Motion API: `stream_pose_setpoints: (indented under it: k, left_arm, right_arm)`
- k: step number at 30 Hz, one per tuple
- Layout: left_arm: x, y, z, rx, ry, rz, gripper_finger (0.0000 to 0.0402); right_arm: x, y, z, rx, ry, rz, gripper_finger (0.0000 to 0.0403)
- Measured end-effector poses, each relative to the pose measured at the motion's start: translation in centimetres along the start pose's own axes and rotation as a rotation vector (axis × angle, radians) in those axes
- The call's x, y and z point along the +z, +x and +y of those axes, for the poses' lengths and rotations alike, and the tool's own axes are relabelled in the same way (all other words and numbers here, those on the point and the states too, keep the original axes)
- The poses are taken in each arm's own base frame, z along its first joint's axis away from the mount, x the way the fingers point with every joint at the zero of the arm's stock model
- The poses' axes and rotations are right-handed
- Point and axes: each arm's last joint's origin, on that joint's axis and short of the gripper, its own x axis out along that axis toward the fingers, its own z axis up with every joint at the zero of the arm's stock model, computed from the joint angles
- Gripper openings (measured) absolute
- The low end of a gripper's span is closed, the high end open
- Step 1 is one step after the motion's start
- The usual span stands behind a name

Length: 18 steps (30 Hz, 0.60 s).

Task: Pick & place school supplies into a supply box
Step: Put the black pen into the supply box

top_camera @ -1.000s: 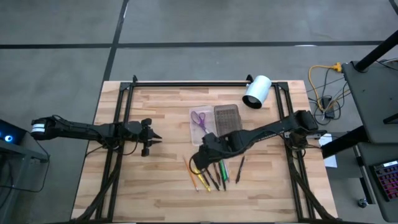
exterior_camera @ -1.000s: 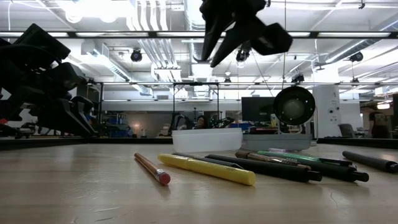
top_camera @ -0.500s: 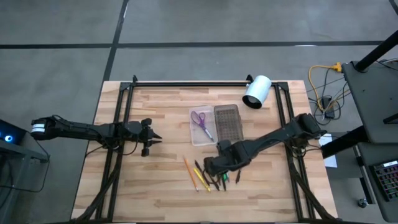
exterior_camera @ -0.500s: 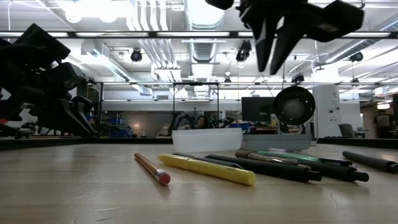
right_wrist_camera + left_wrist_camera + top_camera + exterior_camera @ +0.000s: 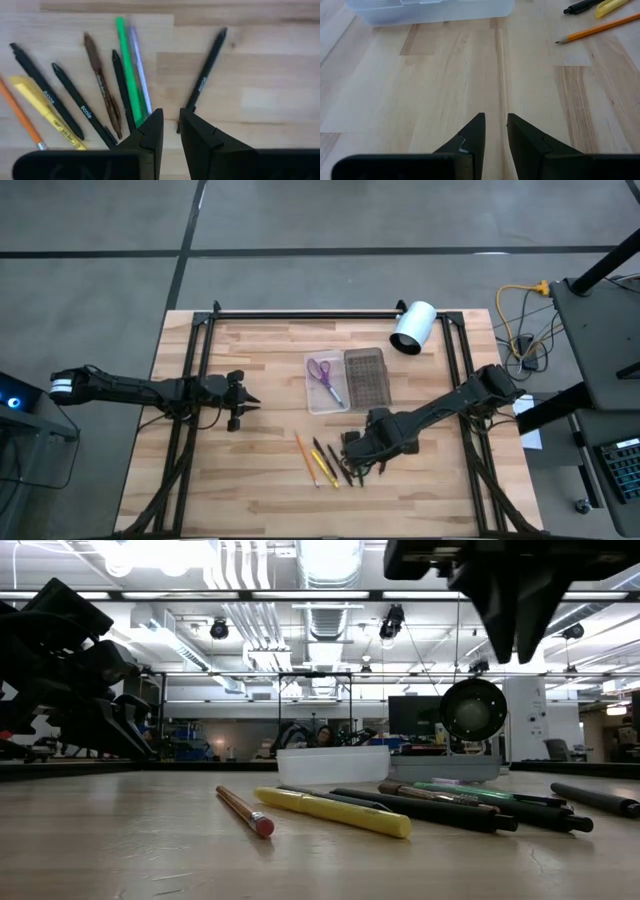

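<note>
Since the earlier frames, the right gripper (image 5: 358, 457) has travelled mainly to the right and now hangs over the loose writing tools; the left gripper (image 5: 252, 402) has not shifted from its waiting place near the left edge. Progress is judged early: only the purple-handled scissors (image 5: 322, 376) lie in the whitish translucent tray, which sits at the middle of the surface with its grey ribbed lid half alongside. All pens and pencils remain outside it, fanned on the bare wood near the near edge. In the right wrist view they read as thin straight sticks: an orange pencil (image 5: 19, 116), a flat yellow pen (image 5: 46, 118), three dark pens with white lettering, a brown pen (image 5: 102, 85), a smooth green pen (image 5: 129, 70) with a pale one touching it, and a dark pen (image 5: 206, 65) lying apart. The right fingers (image 5: 152, 131) are nearly closed and hold nothing, poised between the green pen and the lone dark pen. The left fingers (image 5: 475, 137) are likewise drawn close together and empty. The surface is pale jointed wood.
</note>
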Motion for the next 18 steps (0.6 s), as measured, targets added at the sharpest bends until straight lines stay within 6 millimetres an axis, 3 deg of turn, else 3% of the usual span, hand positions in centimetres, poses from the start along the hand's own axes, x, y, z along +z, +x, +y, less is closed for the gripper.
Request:
stream_pose_setpoints:
  k: [7,18]
  left_arm:
    - [0.0,0.0,0.0,0.0,0.0,0.0,0.0066]
    - [0.0,0.0,0.0,0.0,0.0,0.0,0.0066]
  right_arm:
    - [-1.1,0.9,-1.0,-0.073,0.127,0.051,0.0057]
    - [-1.0,2.3,-1.6,-0.138,0.192,0.066,0.0057]
